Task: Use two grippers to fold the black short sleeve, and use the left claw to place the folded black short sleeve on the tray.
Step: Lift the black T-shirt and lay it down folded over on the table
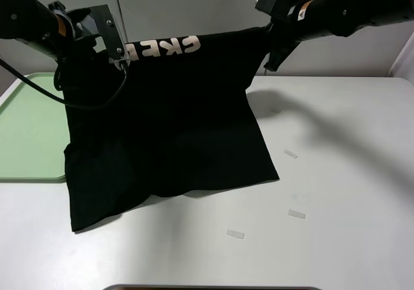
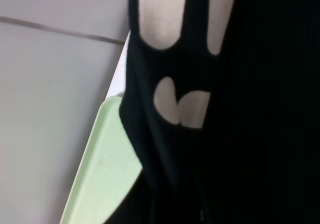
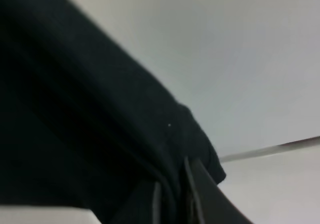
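Above the far edge of the white table (image 1: 336, 193), we see both arms raised. They reach in from the upper corners and slope down toward each other. The black short sleeve (image 1: 168, 128) is stretched between them like a curtain.

The left gripper (image 1: 118, 58) is clenched on the shirt's top edge at the left, just beside the pale block letters (image 1: 165, 47) that run along that edge. Its own wrist view is filled with dark cloth and lettering, so we read its grip from the high view. The right gripper (image 1: 274, 55) points mostly sideways, to the left, and pinches the top right corner. In its wrist view, the jaws are pressed shut on a bunched fold of cloth.

The shirt's lower part lies spread on the table toward the near side. Its left side overlaps the right edge of the pale-green tray (image 1: 29, 128); we cannot tell whether they touch. Three small pale strips (image 1: 290, 154) lie on the table to the shirt's right, apart from it.
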Robot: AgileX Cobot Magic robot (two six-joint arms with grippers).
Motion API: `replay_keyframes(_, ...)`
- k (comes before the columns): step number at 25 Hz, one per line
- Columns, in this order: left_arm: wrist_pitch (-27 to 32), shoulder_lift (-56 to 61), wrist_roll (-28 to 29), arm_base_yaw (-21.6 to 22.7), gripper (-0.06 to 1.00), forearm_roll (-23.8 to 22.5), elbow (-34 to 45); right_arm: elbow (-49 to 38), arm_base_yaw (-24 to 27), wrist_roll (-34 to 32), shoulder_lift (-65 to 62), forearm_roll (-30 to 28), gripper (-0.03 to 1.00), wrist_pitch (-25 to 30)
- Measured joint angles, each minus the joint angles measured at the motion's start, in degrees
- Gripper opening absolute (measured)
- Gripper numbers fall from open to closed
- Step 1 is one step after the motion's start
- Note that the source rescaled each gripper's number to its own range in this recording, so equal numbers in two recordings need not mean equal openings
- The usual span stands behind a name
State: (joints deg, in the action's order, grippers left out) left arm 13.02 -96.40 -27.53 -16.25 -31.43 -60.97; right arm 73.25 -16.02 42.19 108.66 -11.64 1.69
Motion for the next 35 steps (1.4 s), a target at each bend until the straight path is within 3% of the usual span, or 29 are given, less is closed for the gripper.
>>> replay_keyframes(6,1.6,-0.6,-3.4,0.0,0.03,1.0,0.0,0.0,-0.2,9.5,0.7,0.8,0.03,9.7)
replay_keyframes(12,9.4,-0.6,-7.0,-0.1,0.03,8.3,0.0,0.0,-0.2,10.6,0.7,6.4,0.03,18.3)
replay_keyframes(17,18.4,-0.6,-22.3,-0.1,0.03,20.4,1.6,0.0,-0.4,10.6,0.7,11.6,0.03,26.3)
replay_keyframes(21,22.8,-0.6,-36.9,0.0,0.03,30.6,5.1,-0.1,-0.2,10.7,0.7,14.2,0.03,33.2)
replay_keyframes(24,24.4,-0.5,-43.4,0.4,0.02,35.7,7.4,-1.1,-0.2,10.7,0.7,15.3,0.03,36.9)
replay_keyframes(35,31.1,-0.5,-45.8,0.8,0.05,40.5,10.2,-5.5,0.0,10.7,0.7,21.2,0.06,41.6)
